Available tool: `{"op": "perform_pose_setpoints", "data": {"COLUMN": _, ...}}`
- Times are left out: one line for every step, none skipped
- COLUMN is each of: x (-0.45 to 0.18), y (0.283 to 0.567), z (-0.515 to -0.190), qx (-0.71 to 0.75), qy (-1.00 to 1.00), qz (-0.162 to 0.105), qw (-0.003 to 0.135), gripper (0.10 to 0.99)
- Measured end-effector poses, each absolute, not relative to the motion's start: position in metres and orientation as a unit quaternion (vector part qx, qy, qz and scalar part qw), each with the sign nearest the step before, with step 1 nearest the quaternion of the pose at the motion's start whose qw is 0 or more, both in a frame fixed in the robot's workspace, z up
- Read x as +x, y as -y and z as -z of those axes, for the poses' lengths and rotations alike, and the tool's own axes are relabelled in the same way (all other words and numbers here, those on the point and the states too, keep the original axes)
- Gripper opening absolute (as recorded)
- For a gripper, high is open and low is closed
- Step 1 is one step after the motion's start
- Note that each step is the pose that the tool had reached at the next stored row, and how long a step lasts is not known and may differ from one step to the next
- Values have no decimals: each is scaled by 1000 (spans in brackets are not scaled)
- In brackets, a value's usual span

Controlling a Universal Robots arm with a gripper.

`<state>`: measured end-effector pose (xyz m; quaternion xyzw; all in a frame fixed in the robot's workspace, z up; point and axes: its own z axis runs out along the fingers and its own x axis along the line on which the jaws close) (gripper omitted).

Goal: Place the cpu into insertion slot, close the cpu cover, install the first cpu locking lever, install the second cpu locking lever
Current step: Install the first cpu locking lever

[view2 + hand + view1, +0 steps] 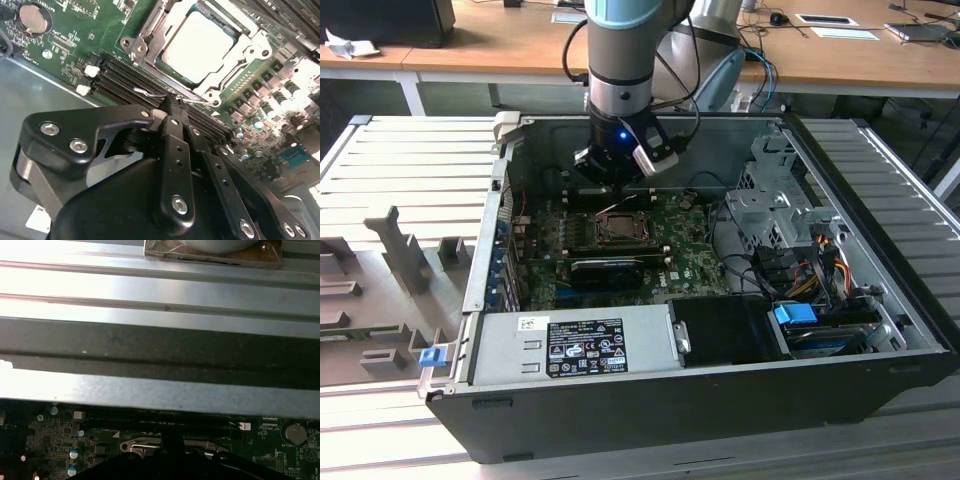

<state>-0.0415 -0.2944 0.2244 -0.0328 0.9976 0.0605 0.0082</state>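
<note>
Hanging with fingers (pixel 176 135) pressed together at the wire lever (pixel 145 92) edging the cpu cover (pixel 245 50), the gripper (pixel 172 107) sits over memory slots (pixel 120 75); the cpu (pixel 200 40) lies framed inside.

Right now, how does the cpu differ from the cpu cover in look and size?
The cpu is a solid, pale silver square; the cpu cover is a darker metal frame with a square window. The cpu is smaller and sits inside that window; the cpu cover reaches around it. Both look metallic and square.
</note>
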Motion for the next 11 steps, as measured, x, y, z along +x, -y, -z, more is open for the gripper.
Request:
{"op": "perform_pose_setpoints", "data": {"x": -41, "y": 294, "z": -224, "qx": -33, "qy": -998, "qz": -60, "qw": 8, "gripper": 106}}
{"op": "perform_pose_setpoints", "data": {"x": -40, "y": 293, "z": -223, "qx": -33, "qy": -998, "qz": -59, "qw": 8, "gripper": 106}}
{"op": "perform_pose_setpoints", "data": {"x": -39, "y": 293, "z": -223, "qx": -33, "qy": -998, "qz": -58, "qw": 8, "gripper": 106}}
{"op": "perform_pose_setpoints", "data": {"x": -38, "y": 293, "z": -221, "qx": -33, "qy": -998, "qz": -56, "qw": 8, "gripper": 106}}
{"op": "perform_pose_setpoints", "data": {"x": -37, "y": 293, "z": -221, "qx": -33, "qy": -998, "qz": -54, "qw": 8, "gripper": 106}}
{"op": "perform_pose_setpoints", "data": {"x": -35, "y": 292, "z": -220, "qx": -33, "qy": -998, "qz": -53, "qw": 8, "gripper": 106}}
{"op": "perform_pose_setpoints", "data": {"x": -34, "y": 292, "z": -219, "qx": -33, "qy": -998, "qz": -53, "qw": 8, "gripper": 106}}
{"op": "perform_pose_setpoints", "data": {"x": -33, "y": 292, "z": -218, "qx": -33, "qy": -998, "qz": -53, "qw": 8, "gripper": 106}}
{"op": "perform_pose_setpoints", "data": {"x": -32, "y": 292, "z": -218, "qx": -33, "qy": -998, "qz": -53, "qw": 8, "gripper": 106}}
{"op": "perform_pose_setpoints", "data": {"x": -30, "y": 291, "z": -217, "qx": -33, "qy": -998, "qz": -53, "qw": 8, "gripper": 106}}
{"op": "perform_pose_setpoints", "data": {"x": -30, "y": 291, "z": -217, "qx": -33, "qy": -998, "qz": -53, "qw": 8, "gripper": 106}}
